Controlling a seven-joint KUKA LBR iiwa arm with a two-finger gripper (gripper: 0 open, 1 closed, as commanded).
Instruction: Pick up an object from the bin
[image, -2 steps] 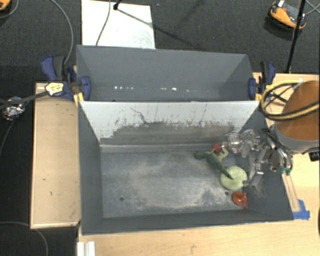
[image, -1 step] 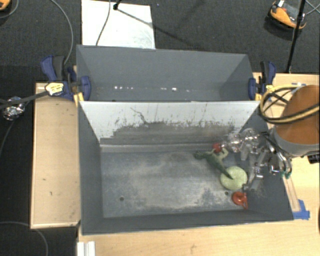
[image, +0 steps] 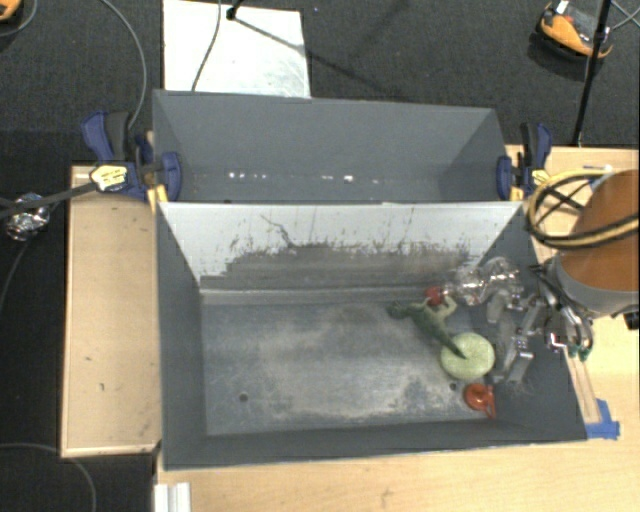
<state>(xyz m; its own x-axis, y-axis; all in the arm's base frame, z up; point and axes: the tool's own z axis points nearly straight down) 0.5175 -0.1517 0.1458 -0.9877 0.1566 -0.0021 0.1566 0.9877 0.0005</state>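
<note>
My gripper (image: 514, 358) is low at the bin's right end, just right of a pale green round thing (image: 468, 356) lying on the floor. A dark green stem-like piece (image: 424, 316) runs up and left from that round thing. Near the stem's top sits a small red bit (image: 433, 296). A red-orange small thing (image: 480, 398) lies just below and left of the gripper, near the front wall. A clear, shiny crumpled thing (image: 482, 281) rests against the right slope above the gripper.
All the loose things are bunched in the bin's right part, close to the right wall. The arm with its orange cover and cables comes in over the right rim. The bin's floor to the left is bare, scuffed metal.
</note>
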